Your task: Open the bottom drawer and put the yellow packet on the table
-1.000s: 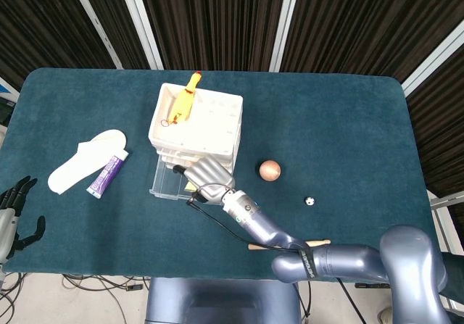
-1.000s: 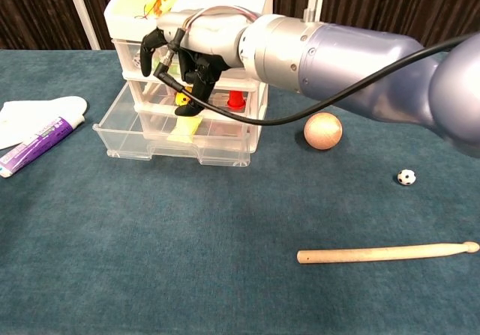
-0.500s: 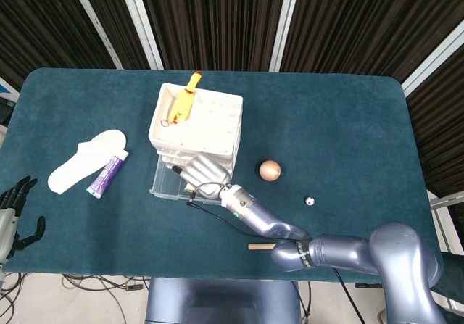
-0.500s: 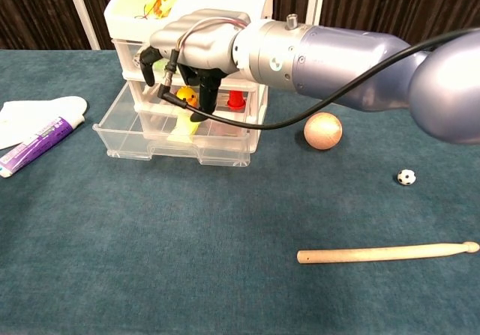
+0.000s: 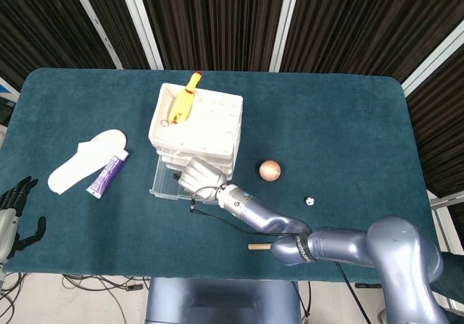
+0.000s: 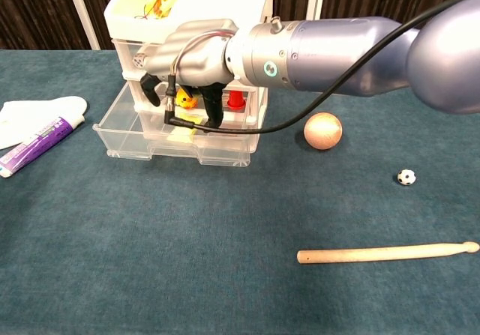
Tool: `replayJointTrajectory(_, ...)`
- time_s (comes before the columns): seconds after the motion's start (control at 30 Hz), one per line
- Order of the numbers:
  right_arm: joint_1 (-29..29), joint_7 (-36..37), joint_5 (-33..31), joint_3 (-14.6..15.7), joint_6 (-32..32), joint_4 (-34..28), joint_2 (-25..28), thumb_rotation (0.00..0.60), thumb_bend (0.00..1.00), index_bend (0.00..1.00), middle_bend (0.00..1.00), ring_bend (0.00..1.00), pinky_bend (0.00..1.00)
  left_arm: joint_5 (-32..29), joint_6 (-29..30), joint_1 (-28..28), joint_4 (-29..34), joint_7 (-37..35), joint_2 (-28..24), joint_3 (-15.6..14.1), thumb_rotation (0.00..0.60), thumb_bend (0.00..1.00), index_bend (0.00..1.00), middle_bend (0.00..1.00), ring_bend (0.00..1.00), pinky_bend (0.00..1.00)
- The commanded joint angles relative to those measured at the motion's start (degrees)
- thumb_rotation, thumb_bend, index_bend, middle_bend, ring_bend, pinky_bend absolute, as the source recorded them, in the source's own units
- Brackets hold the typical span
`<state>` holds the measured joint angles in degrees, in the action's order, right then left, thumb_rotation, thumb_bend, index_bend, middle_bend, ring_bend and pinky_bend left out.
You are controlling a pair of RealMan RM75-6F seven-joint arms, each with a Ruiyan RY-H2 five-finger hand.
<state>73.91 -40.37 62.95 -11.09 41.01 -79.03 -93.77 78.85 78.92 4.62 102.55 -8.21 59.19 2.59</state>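
Bottom drawer (image 6: 150, 144) pulled out: first step judged done. Right hand (image 6: 191, 58) reaching down into it, fingers curled; grip cannot be told. Yellow packet (image 6: 182, 134) barely visible in drawer under the fingers, not yet on table (image 6: 225, 245). Left hand (image 5: 16, 212) idle at table edge, fingers spread.

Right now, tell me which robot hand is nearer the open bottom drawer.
Right. The right robot hand reaches into the open bottom drawer; the left robot hand hangs off the table's left edge, well away.
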Motion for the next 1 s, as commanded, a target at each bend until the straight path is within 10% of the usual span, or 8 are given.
replayJointTrajectory(0.03,0.3,0.1,0.2,0.2,-0.2,0.3,-0.3,0.600,0.24,0.31,1.00,1.00,1.00,0.0,0.0,0.0,0.0,0.0,0.0,0.0,0.600,0.51,0.02,0.00,0.00,0.00)
replayJointTrajectory(1.0,4.4,-3.8,-3.2,1.3,-2.5,6.3,-3.5,0.600,0.24,0.32,1.00,1.00,1.00,-0.1,0.1,0.0,0.0,-0.5,0.1,0.2,0.600,0.51,0.03,0.00,0.00,0.00)
